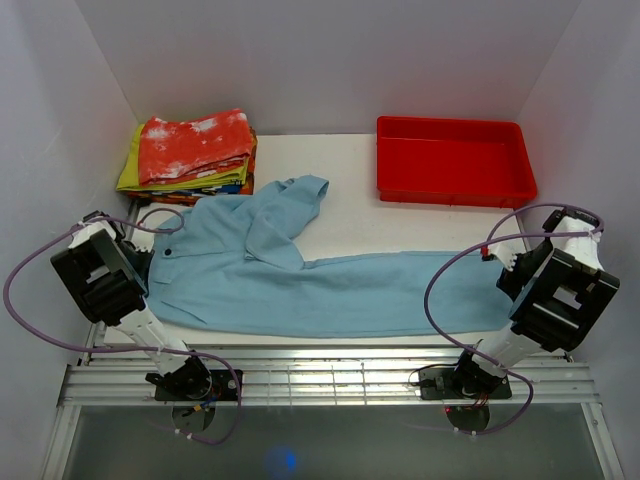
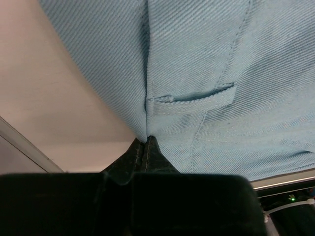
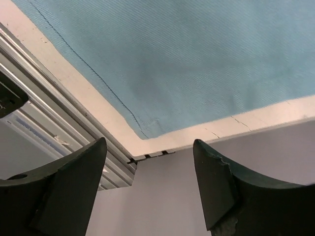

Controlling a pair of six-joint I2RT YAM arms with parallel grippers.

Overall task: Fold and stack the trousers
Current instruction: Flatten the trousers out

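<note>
The light sky-blue trousers (image 1: 330, 290) lie across the table, waist at the left. One leg runs out to the right and the other is folded back toward the rear (image 1: 290, 205). My left gripper (image 1: 145, 260) is at the waist end. In the left wrist view its fingers (image 2: 146, 140) are shut on a pinch of the trousers' (image 2: 221, 59) edge, just below a pocket seam. My right gripper (image 1: 503, 263) hangs at the leg's far end. In the right wrist view it (image 3: 150, 147) is open and holds nothing, with the leg hem (image 3: 197, 59) lying flat beyond its tips.
A stack of folded clothes (image 1: 195, 150), red-and-white on top, sits at the back left. A red bin (image 1: 455, 197) stands at the back right. Aluminium rails (image 1: 330, 375) run along the near edge, and white walls close in both sides.
</note>
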